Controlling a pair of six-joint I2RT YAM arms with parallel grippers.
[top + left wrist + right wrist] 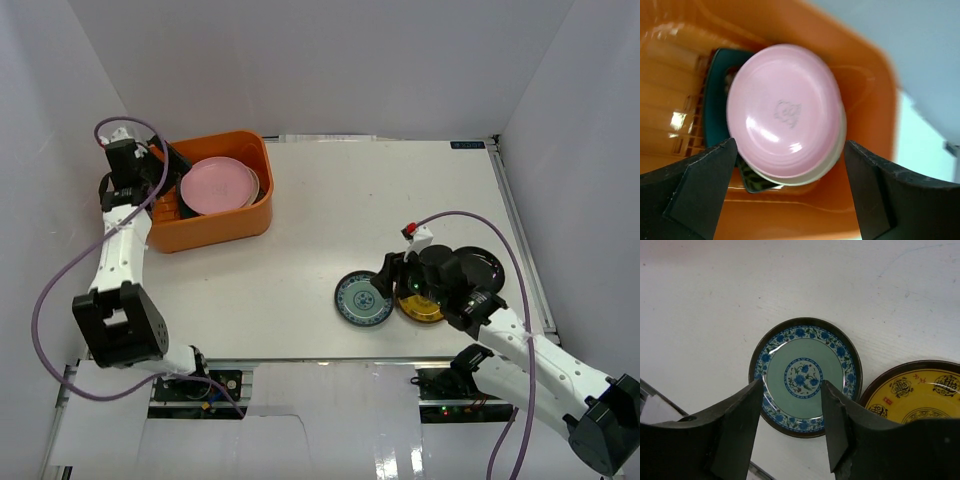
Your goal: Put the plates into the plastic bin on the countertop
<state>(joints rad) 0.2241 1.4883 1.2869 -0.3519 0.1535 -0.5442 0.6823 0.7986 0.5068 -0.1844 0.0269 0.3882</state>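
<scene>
Presently your left gripper [790, 148] hangs released over the orange bin [790, 216], pink plate [784, 111] topmost inside; your right gripper [791, 385] hovers unclenched above the blue-patterned plate [805, 354].

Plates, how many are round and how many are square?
Round plates: 5 (pink, cream, blue-patterned, yellow-patterned, black)
Square plates: 2 (teal, black flowered)
Total: 7
</scene>
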